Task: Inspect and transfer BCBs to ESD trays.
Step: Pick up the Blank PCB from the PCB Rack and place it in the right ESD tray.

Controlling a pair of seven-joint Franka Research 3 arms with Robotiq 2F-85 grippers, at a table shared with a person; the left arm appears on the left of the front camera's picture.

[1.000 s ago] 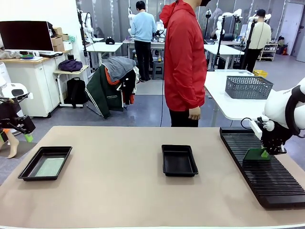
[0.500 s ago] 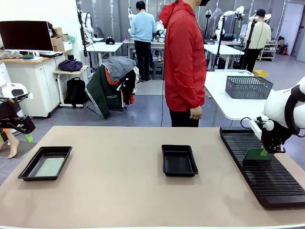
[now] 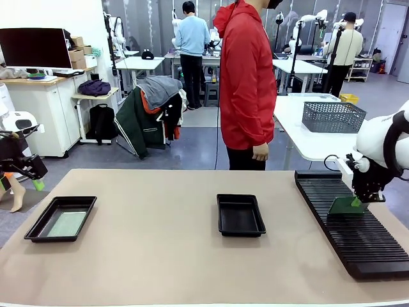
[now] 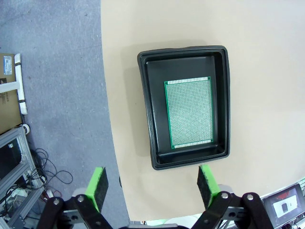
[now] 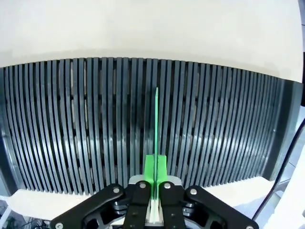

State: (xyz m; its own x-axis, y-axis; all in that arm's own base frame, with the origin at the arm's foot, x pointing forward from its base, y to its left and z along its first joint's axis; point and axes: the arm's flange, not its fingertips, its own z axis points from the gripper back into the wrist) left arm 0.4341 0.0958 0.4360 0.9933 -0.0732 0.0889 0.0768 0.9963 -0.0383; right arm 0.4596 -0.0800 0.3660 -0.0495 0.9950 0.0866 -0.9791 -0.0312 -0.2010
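The right fingers (image 5: 156,168) had finished pinching one edge of a circuit board (image 3: 342,206) and drawn it slightly up from the slotted rack (image 3: 364,249) on the counter (image 3: 160,256); removal had begun. The board stood on edge, leaning, with its long axis along the slots and pointing toward the centre tray (image 3: 241,231). The left fingers (image 3: 39,185) remained spread.

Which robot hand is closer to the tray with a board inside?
Left. The left gripper hangs open beside that tray; the right gripper is far off, at the rack.
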